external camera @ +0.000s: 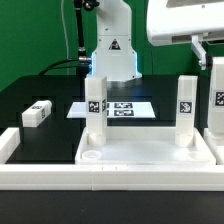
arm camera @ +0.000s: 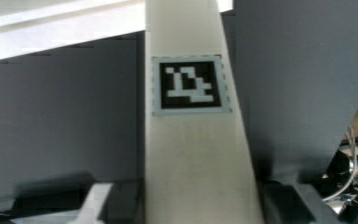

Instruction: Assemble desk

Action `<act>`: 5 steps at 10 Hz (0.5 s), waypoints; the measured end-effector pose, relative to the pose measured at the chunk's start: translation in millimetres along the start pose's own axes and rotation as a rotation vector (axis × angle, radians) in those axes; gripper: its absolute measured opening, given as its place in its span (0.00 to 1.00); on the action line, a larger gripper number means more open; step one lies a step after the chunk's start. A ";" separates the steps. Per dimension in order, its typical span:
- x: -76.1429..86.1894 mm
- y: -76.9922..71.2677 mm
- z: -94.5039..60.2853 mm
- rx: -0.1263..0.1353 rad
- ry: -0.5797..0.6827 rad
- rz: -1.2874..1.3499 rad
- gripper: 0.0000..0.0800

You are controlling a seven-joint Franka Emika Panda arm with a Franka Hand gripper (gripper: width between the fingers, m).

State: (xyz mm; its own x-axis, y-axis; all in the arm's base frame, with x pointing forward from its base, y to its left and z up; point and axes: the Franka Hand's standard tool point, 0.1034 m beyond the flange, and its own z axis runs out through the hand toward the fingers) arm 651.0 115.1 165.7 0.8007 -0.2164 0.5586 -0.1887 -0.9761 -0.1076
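Observation:
The white desk tabletop lies at the front with its rimmed side up. Two white legs stand upright on it, one toward the exterior view's left and one toward its right, each with a black-and-white tag. A third leg stands upright at the exterior view's right edge, with my gripper at its top. In the wrist view this leg runs between my fingers, and my gripper is shut on it. Another leg lies loose on the black table at the left.
The marker board lies flat behind the tabletop, in front of the arm's white base. A long low white border wall runs along the front and up the left side.

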 end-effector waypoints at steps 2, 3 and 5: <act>-4.5 5.4 5.9 -0.011 -0.008 -0.004 0.37; -7.3 7.3 9.0 -0.016 -0.012 -0.013 0.37; -7.2 11.3 10.5 -0.021 -0.014 -0.026 0.37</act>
State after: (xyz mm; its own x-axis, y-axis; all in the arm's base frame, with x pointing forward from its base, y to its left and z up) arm 649.1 105.5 151.9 0.8134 -0.1910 0.5495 -0.1793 -0.9809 -0.0755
